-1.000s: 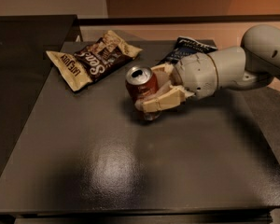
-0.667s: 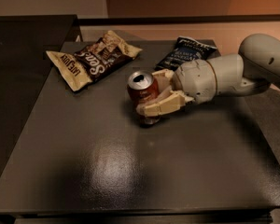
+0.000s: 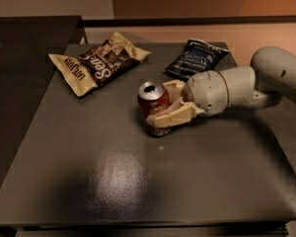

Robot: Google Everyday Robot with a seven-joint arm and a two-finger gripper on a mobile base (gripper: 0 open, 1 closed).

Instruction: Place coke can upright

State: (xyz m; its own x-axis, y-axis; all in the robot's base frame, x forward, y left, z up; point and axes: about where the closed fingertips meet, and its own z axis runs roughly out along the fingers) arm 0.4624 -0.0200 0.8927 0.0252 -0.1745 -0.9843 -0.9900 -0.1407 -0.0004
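The coke can (image 3: 152, 102), red with a silver top, stands upright on the dark table (image 3: 113, 172) near its middle. My gripper (image 3: 167, 105) reaches in from the right, with its beige fingers (image 3: 173, 116) on either side of the can, closed around its body. The can's base rests on the table surface. The white arm (image 3: 227, 89) extends to the right edge of the view.
A tan and brown snack bag (image 3: 96, 62) lies at the back left of the table. A dark blue chip bag (image 3: 197, 58) lies at the back right, just behind my arm. A dark counter (image 3: 24, 48) stands to the left.
The arm and can have shifted slightly; the can now stands more upright on the table, still between the fingers.
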